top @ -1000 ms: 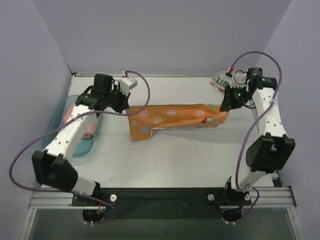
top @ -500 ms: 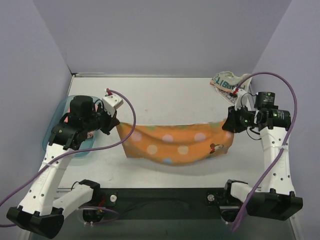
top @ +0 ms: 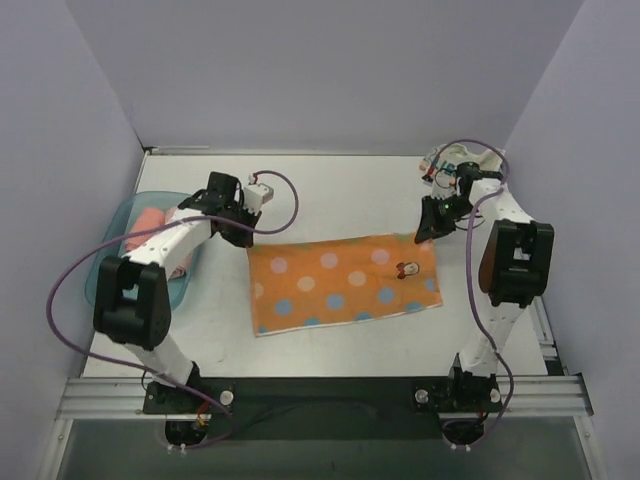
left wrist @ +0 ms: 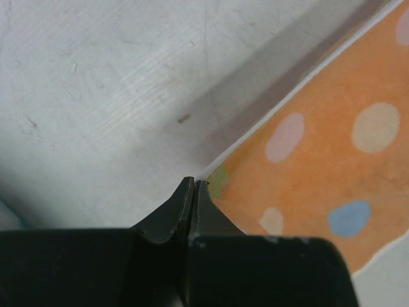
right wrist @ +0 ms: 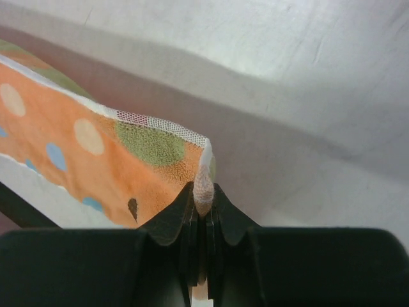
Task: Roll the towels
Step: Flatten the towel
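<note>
Jaws of left gripper (left wrist: 195,185) and right gripper (right wrist: 203,192) are clamping orange polka-dot cloth towel (top: 340,285) corners at 10 and 2 o'clock; best releasing both together so it's lying flat.

Three towels (top: 345,282) (top: 443,156) (top: 148,219), one teal tray (top: 106,276), two robot arms (top: 168,243) (top: 506,215)

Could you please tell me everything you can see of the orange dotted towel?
The orange towel is soft terry-like cloth with pink, cream and blue dots, a pale edge binding and a small cartoon figure near its right end. It is spread out with its far edge held up off the table. The right gripper pinches its far right corner; the left gripper, its tips shut, sits at the far left corner.
</note>
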`<state>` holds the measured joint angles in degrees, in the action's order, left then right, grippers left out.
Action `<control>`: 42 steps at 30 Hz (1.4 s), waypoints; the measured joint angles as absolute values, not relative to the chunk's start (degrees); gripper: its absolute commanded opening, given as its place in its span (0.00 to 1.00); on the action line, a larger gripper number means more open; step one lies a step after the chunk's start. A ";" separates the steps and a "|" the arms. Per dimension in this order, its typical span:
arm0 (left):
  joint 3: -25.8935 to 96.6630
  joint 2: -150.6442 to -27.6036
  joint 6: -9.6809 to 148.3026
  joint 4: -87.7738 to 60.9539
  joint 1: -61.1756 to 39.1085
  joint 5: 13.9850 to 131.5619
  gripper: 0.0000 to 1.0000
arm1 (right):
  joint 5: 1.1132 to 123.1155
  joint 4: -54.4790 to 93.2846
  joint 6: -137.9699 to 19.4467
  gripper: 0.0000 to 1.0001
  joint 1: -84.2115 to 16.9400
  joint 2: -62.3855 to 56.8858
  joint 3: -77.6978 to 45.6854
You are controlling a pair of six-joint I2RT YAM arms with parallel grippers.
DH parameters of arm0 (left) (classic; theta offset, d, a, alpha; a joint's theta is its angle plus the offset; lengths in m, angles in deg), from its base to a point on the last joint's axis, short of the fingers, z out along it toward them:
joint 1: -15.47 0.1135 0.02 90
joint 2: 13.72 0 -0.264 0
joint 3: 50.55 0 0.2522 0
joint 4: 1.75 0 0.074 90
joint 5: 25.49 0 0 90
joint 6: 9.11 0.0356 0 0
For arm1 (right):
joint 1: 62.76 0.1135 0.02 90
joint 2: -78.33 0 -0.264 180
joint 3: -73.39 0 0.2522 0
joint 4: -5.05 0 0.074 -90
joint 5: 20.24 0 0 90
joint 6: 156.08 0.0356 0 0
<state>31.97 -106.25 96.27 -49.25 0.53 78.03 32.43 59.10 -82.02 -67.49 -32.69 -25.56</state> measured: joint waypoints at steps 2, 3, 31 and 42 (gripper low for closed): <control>34.81 -112.00 96.35 -47.68 1.07 77.68 0.00 | 33.70 58.29 -80.16 0.14 -67.10 -36.95 -29.08; 36.43 -114.64 96.40 -46.82 1.31 77.51 0.00 | 34.40 57.77 -79.35 0.19 -66.88 -38.72 -30.87; 27.75 -101.86 100.68 -54.45 5.75 89.99 0.22 | 46.16 68.11 -81.21 0.10 -58.23 -23.75 -10.94; 21.83 -106.36 99.22 -55.59 1.97 88.22 0.16 | 53.88 67.10 -80.88 0.10 -57.35 -28.15 -8.36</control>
<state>21.83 -106.36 99.22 -55.59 1.97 88.22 53.88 67.10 -80.88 -57.35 -28.15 -8.36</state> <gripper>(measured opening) 0.167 0.096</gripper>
